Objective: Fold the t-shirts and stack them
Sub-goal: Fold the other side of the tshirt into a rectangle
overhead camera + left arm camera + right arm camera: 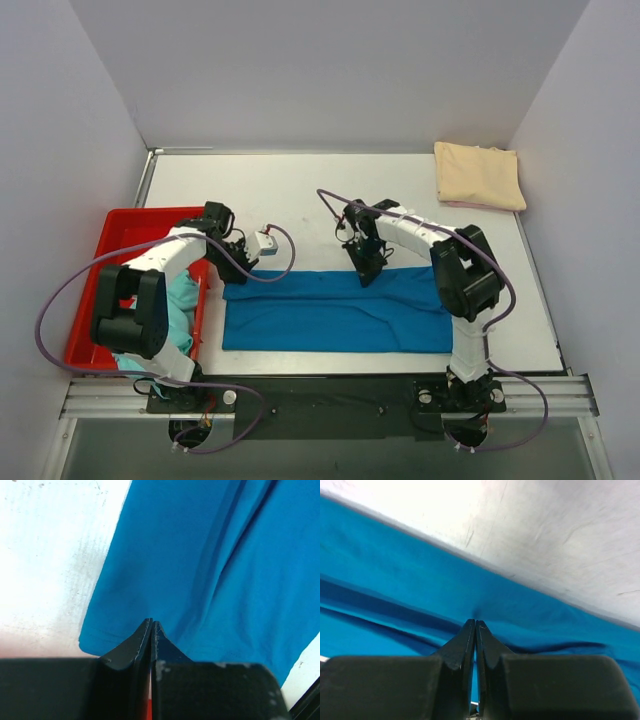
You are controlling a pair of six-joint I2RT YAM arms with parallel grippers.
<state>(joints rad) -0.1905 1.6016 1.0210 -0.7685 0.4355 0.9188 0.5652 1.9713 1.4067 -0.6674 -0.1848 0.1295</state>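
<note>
Looking at a deep blue cotton t-shirt (340, 315), spread flat as a wide band at 6 o'clock of the white tabletop (300, 190). Judged soft, light and limp: likely to sag and crease wherever unsupported, and to slide readily over the smooth top. Best taken by pinching its 12 o'clock edge at two well-separated spots, for carrying the fold over evenly. Note the left gripper (152, 625) at the shirt's 10 o'clock corner, fingers pressed to a slit; cannot tell from the wrist view if pinching cloth. Note the right gripper (475, 622) on the same edge nearer the middle, fingers squeezed together on a small pucker of blue fabric. Elsewhere: a folded pale cream-beige t-shirt (478, 175) at 2 o'clock, well apart; a crumpled light teal t-shirt (182, 300) in the red plastic tray (120, 225) at 9 o'clock. Plain, scuffed surface; hemmed in by grey partition walls (330, 60) on three sides, yet roomy enough beyond the shirt for folding.
</note>
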